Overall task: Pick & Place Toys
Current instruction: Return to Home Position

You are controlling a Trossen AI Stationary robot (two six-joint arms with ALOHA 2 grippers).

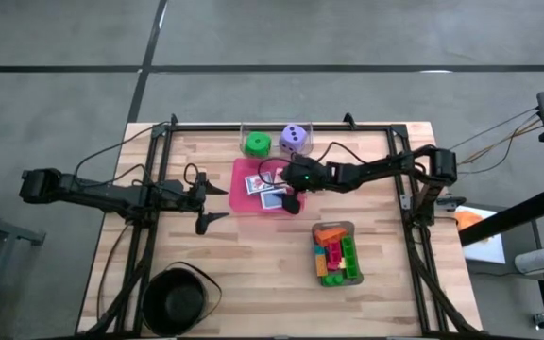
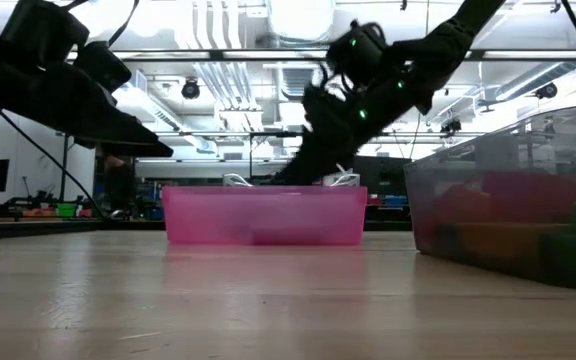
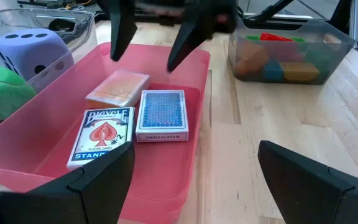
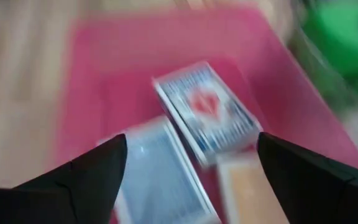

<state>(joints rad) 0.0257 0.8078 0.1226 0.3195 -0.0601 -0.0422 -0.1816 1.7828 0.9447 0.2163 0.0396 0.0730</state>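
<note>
A pink tray in the table's middle holds three card boxes: an orange one, a blue Bicycle one and a blue-backed one. My right gripper hangs open and empty just above the tray's right part; it also shows in the left wrist view and in its own wrist view. My left gripper is open and empty, left of the tray. A green die and a purple die sit in a clear tray behind. Coloured bricks fill a grey tray.
A black round bowl stands at the near left corner. The grey tray is right of and nearer than the pink tray. Bare wood lies between the pink tray and the bowl, and at the table's far right.
</note>
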